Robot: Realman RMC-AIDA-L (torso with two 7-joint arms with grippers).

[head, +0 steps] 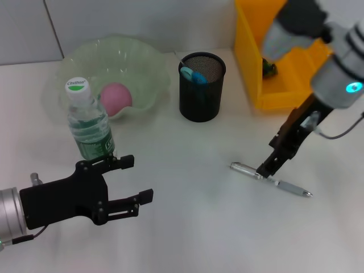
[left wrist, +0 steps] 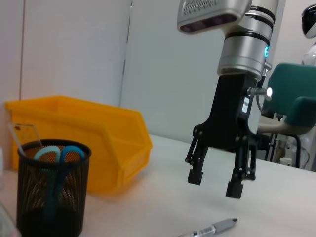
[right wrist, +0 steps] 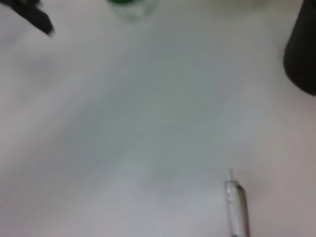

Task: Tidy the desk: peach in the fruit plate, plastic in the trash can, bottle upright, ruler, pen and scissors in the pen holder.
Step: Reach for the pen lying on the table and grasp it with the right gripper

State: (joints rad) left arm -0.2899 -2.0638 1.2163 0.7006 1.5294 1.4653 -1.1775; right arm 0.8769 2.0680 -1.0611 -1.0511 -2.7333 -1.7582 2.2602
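pen [head: 272, 180] below spread right gripper [left wrist: 215, 180]

Green chair [left wrist: 296, 106] in bkgd, white desk [head: 187, 227].

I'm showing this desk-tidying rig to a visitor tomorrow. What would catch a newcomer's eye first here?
The right gripper, open, hanging just above the silver pen that lies on the white table. Next, the upright water bottle beside the open left gripper, with the pink peach in the green fruit plate behind it. The black mesh pen holder stands before a yellow bin.
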